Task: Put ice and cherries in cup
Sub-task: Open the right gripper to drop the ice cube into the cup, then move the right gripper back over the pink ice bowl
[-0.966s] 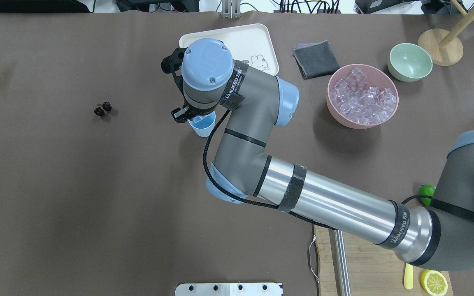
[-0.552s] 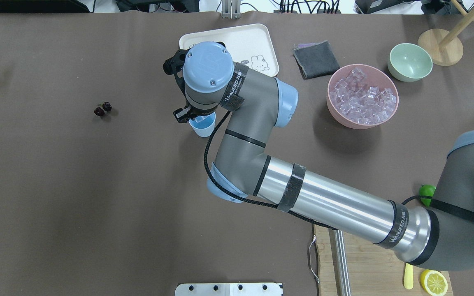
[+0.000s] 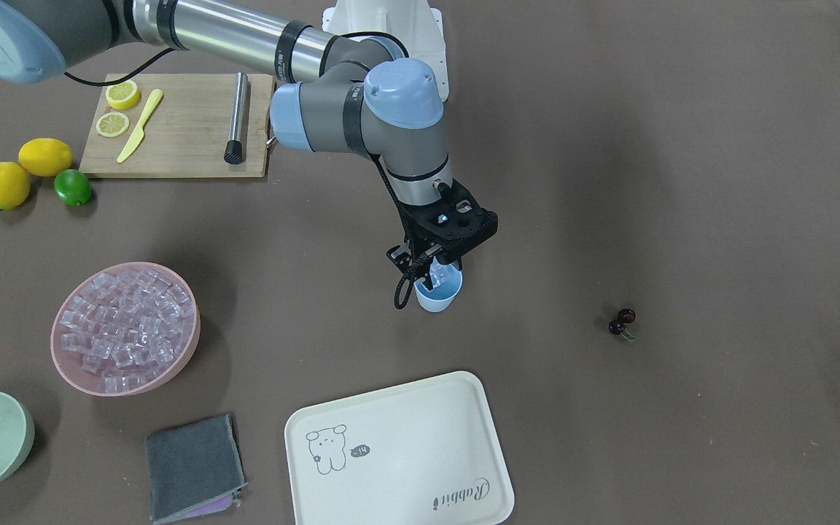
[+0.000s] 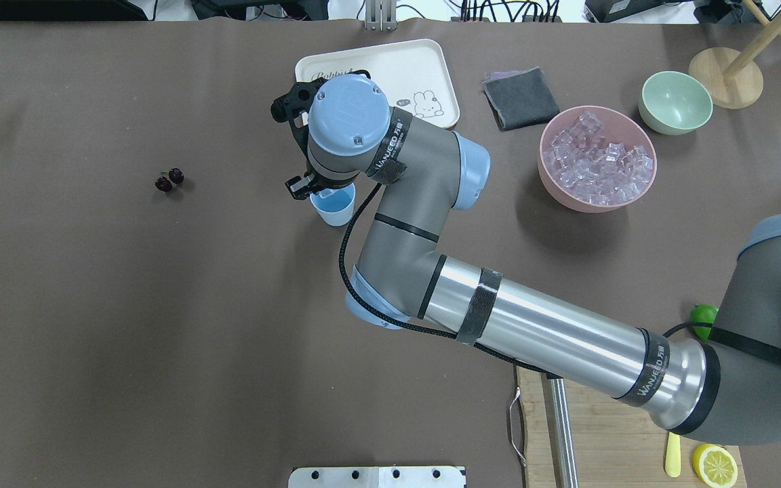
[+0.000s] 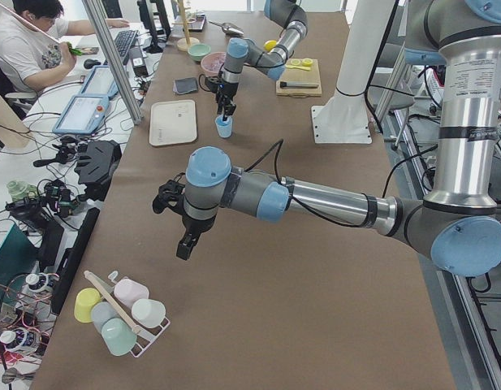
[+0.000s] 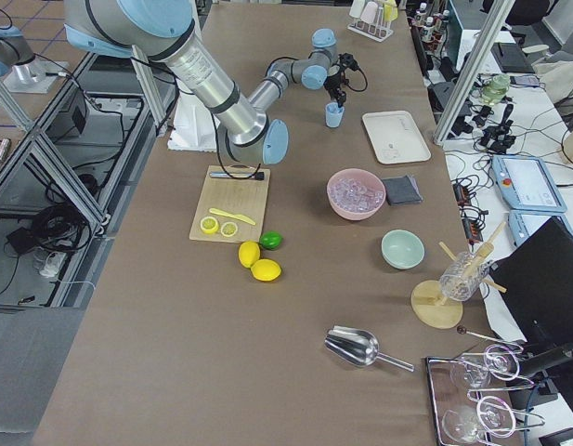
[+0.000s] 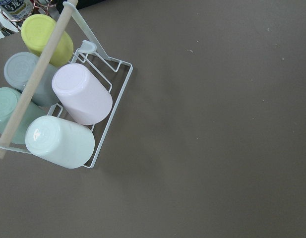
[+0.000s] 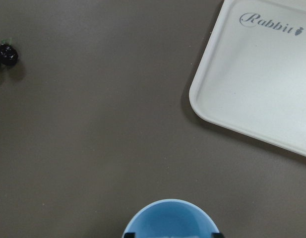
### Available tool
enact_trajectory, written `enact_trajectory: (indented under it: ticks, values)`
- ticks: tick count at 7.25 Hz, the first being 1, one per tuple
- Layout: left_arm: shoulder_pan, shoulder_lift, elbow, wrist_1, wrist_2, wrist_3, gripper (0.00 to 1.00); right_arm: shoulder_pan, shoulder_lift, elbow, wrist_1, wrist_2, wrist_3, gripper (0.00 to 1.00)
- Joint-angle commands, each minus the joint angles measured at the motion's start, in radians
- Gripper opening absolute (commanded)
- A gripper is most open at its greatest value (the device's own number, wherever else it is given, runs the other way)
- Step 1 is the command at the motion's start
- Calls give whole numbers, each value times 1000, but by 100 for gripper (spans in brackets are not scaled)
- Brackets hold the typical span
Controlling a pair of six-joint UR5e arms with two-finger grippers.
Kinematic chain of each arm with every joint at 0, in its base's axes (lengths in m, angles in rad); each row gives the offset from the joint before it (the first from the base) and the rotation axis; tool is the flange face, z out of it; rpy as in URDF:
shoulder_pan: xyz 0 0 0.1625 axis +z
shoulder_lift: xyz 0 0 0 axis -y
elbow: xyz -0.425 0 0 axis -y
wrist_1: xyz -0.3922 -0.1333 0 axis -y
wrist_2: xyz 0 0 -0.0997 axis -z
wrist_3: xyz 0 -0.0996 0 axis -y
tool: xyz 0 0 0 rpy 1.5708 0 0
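The pale blue cup (image 4: 333,205) stands mid-table; it also shows in the front view (image 3: 437,297) and at the bottom of the right wrist view (image 8: 172,218). My right gripper (image 3: 431,271) hangs straight over the cup with its fingertips (image 8: 128,234) about half open. A clear ice cube (image 3: 438,275) shows at the cup's mouth. More ice (image 4: 597,159) fills the pink bowl (image 4: 553,186). The cherries (image 4: 169,180) lie alone on the table, well to the cup's left. My left gripper (image 5: 183,250) hovers over bare table far from these; I cannot tell whether it is open.
A cream tray (image 4: 390,68) lies just behind the cup. A grey cloth (image 4: 521,98) and a mint bowl (image 4: 675,102) sit near the pink bowl. A cutting board (image 3: 179,124), lemons and a lime (image 3: 72,187) are by my right base. A cup rack (image 7: 110,124) is below my left wrist.
My right wrist has shifted slightly right and turned a little above the cup. The cup and the cherries have not moved.
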Motion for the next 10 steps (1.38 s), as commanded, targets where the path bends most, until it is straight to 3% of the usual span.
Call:
enact_trajectory:
  ticks: [1, 2, 3, 4, 5, 6, 7, 10]
  values:
    - [0, -1, 0, 0, 0, 1, 98, 0, 1, -3, 1, -18, 2, 92]
    - [0, 0, -1, 0, 0, 1, 98, 4, 4, 0, 1, -18, -1, 94]
    - [0, 1, 0, 0, 0, -1, 98, 36, 0, 10, 0, -6, -50, 89]
    - [0, 1, -1, 0, 0, -4, 98, 97, -35, 39, -11, 49, -210, 90]
    - [0, 1, 3, 0, 2, -4, 98, 186, -121, 106, -11, 181, -322, 96]
    - [0, 1, 2, 0, 0, -6, 98, 249, -216, 161, -11, 239, -416, 98]
    - [0, 2, 3, 0, 0, -9, 98, 276, -312, 212, -3, 227, -534, 99]
    - [0, 2, 3, 0, 0, -9, 98, 443, -511, 316, -6, 314, -825, 99]
